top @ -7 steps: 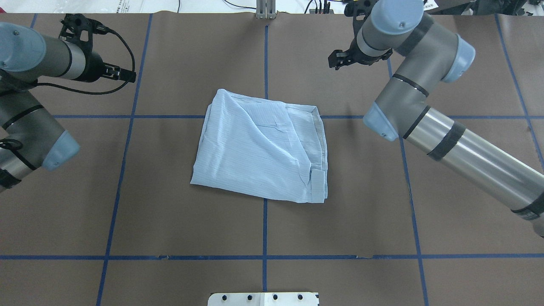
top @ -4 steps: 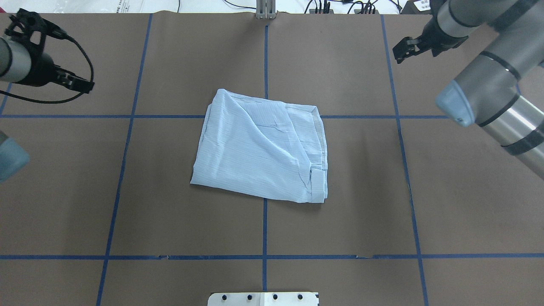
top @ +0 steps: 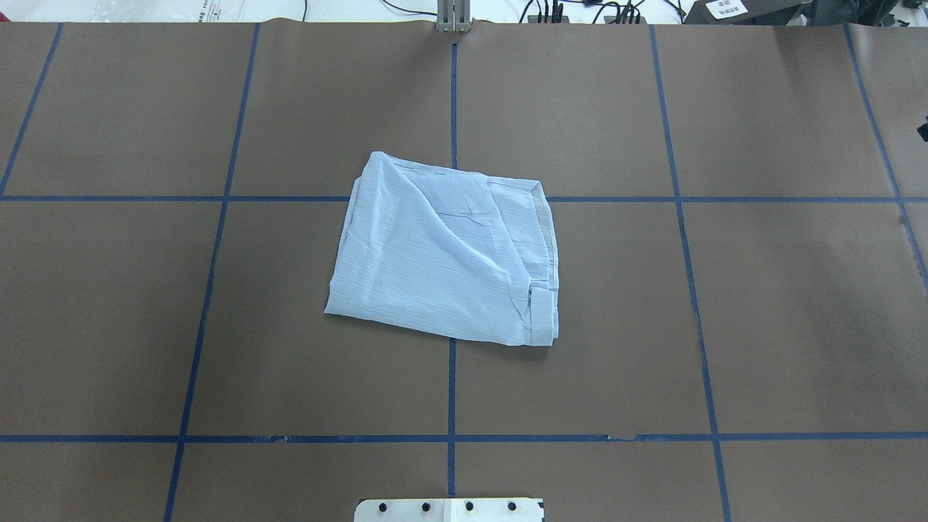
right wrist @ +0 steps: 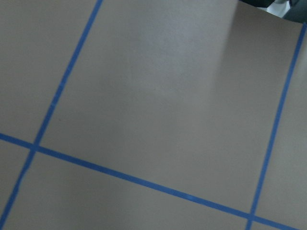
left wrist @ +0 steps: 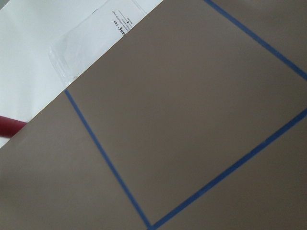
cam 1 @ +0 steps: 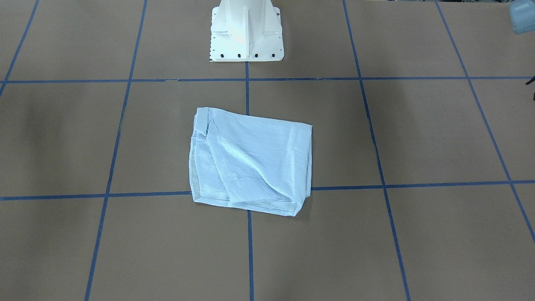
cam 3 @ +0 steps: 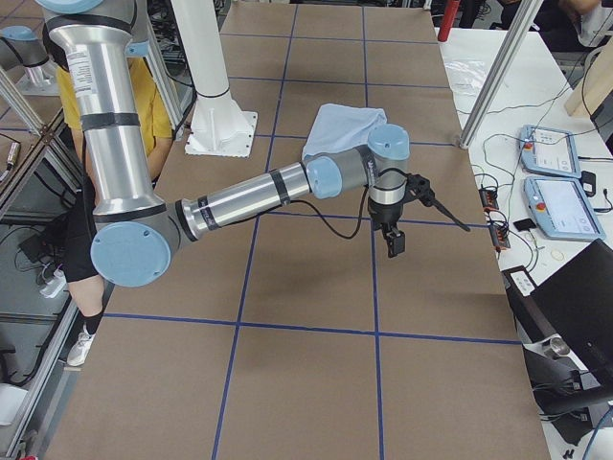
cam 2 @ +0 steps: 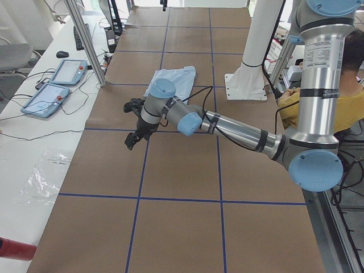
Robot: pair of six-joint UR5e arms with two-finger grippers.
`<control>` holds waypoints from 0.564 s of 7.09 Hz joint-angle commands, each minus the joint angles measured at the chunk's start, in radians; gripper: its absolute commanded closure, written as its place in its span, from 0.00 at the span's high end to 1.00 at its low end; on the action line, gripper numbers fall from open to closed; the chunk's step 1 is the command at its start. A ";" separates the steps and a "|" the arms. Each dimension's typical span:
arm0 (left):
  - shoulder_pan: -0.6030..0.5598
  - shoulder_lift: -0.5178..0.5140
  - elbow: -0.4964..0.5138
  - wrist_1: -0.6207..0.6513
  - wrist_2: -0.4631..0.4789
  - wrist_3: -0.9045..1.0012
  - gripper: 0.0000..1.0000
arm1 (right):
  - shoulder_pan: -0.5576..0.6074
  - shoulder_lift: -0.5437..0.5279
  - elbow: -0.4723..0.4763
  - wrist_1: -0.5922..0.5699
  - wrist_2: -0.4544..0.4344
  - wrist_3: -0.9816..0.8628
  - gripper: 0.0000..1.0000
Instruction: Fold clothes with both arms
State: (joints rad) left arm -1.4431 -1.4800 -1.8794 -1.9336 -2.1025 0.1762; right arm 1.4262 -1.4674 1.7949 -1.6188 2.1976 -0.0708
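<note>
Near edge, centre: pedestal point(top: 449, 510), bolted down.

Mid-table point(top: 145, 326): the shirt point(top: 442, 254) lies as a compact, roughly square packet astride the centre tape line, with its far edge just over the cross line. Its outline and the diagonal crease on top match those of a second ago, so the cloth has not shifted. Nothing touches it.

The change is in the arms. A second ago both hung over the far squares, flanking the shirt left and right. Since then they have swung outward and left the overhead view.
- The left arm point(cam 2: 227, 126) now reaches over the table's left end. The left gripper point(cam 2: 131, 141) points down above bare paper, well apart from the shirt.
- The right arm point(cam 3: 249, 196) mirrors it at the right end, with the right gripper point(cam 3: 394, 246) likewise above bare paper.
- Each claw shows only from a side camera, so how wide either stands cannot be told. No cloth hangs from either.
- The wrist views show only brown paper and blue tape. The left one also catches a plastic bag point(left wrist: 96, 28) past the table edge.

Reading: the arms look to be clearing off, which suggests the folding is finished or nearly so. The packet's near edge slants, so the fold is a little crooked.
</note>
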 commanded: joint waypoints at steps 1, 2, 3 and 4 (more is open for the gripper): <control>-0.069 0.091 0.055 -0.005 0.001 0.016 1.00 | 0.109 -0.229 0.006 0.026 0.046 -0.100 1.00; -0.142 0.081 0.127 -0.013 -0.002 0.016 1.00 | 0.120 -0.325 -0.014 0.071 0.042 -0.092 1.00; -0.172 0.069 0.140 0.004 -0.013 -0.003 1.00 | 0.137 -0.346 -0.035 0.073 0.050 -0.093 1.00; -0.174 0.070 0.158 0.030 -0.063 -0.061 1.00 | 0.138 -0.355 -0.028 0.074 0.077 -0.092 1.00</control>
State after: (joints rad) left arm -1.5956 -1.4077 -1.7501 -1.9278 -2.1243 0.1649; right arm 1.5537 -1.7894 1.7710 -1.5531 2.2505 -0.1628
